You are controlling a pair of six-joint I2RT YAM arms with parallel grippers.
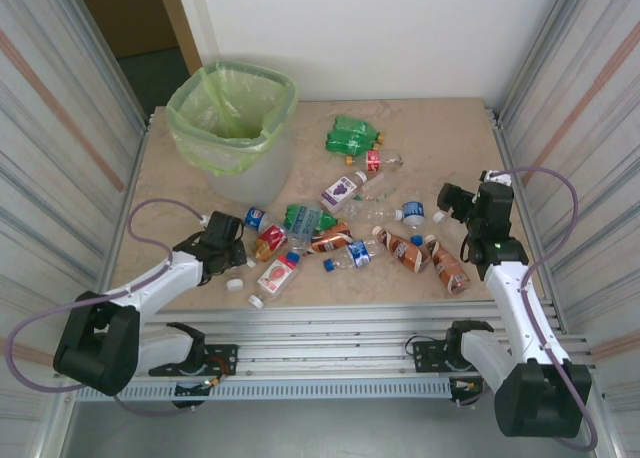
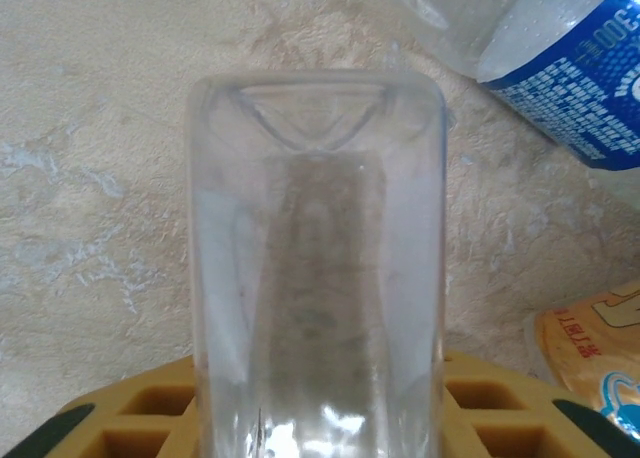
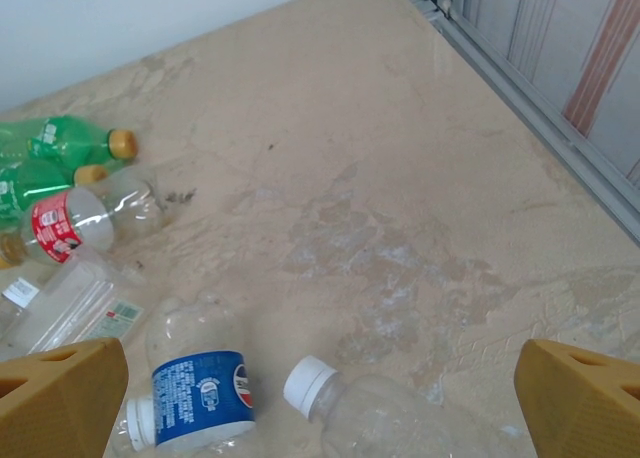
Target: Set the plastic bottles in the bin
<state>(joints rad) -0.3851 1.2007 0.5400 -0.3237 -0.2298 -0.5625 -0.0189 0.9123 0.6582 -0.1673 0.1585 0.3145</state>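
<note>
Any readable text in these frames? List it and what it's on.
"300" on the blue label, left wrist view; the rest of it is blurred.
Orange label: characters, unreadable.
Blue-label bottle and red-label bottle, right wrist view: print too small.
Top view: nothing legible.

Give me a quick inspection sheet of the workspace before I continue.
Surface: beige tabletop, bare on the far right.
Job's things: plastic bottles strewn mid-table; bag-lined bin far left.
Clutter: possibly a loose white cap.
Claws: left claw shut on a clear bottle; right claw open above the table.
Cables: purple cable loops beside each arm, off the bottles.
Surroundings: white wall behind, ribbed panels either side.
</note>
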